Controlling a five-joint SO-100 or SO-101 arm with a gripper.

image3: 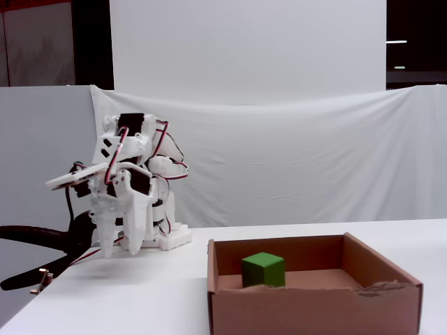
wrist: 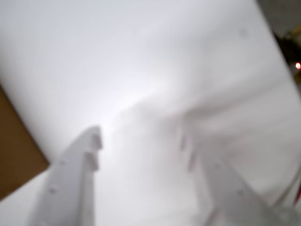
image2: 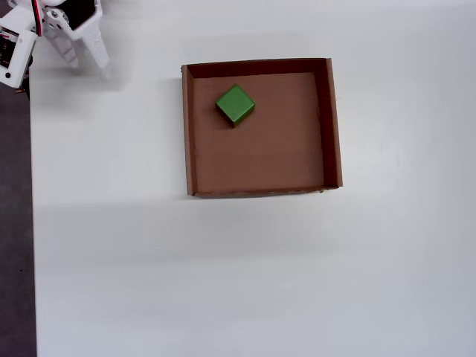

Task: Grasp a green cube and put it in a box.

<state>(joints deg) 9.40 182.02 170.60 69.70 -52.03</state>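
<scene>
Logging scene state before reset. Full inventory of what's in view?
cube: 1, green, inside the box, toward its upper-left corner in the overhead view
box: 1, brown cardboard, on the table, centre of the overhead view
table: 1, white, under everything
backdrop: 1, white cloth, behind the table in the fixed view
arm: 1, white, folded back at the table's far left in the fixed view
gripper: 1, white, open and empty, clear of the box

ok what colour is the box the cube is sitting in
Brown cardboard: the box shows best in the overhead view, holding the green cube.
</scene>
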